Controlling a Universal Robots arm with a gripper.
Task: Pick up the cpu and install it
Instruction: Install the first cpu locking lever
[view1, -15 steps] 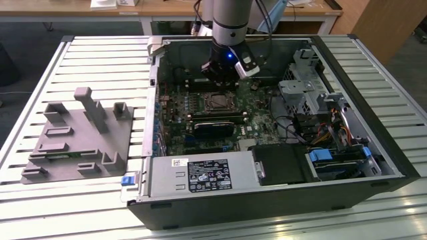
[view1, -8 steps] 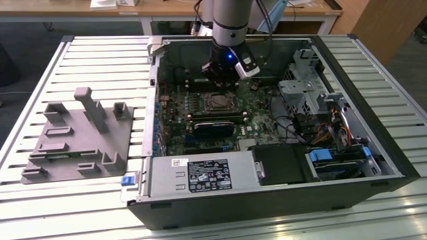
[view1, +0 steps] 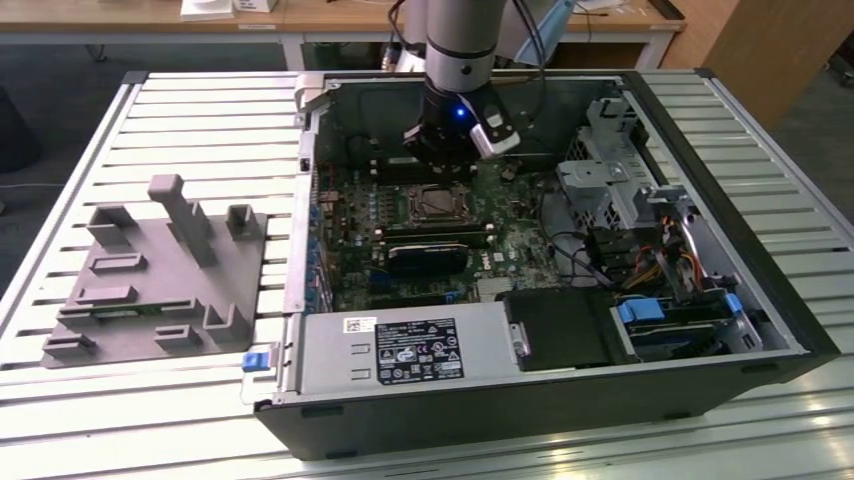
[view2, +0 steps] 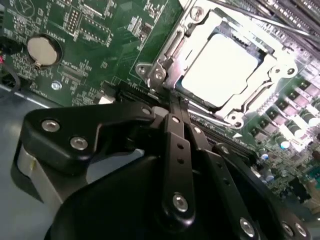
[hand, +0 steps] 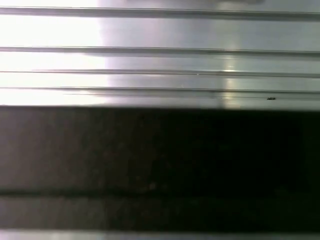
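**One chip seated in the socket, gripper closed above the board**

One arm stood over the open computer case (view1: 534, 300), which lay on its side so the green circuit board (view1: 441, 230) faced upward and could be reached from above. The gripper (view2: 176, 102) hung just over the board, at the far edge of the socket (view2: 220, 65). Its fingers (view2: 172, 130) were pressed together with nothing visible between them, so it carried no load.

The cpu (view2: 222, 70) lay flat inside the metal frame of the socket, its pale top showing squarely through the opening; in my judgement it had already been placed there. The grey tray (view1: 147, 290) sat on the slatted table (view1: 80, 140), well apart on the exterior view's left, outside the case.
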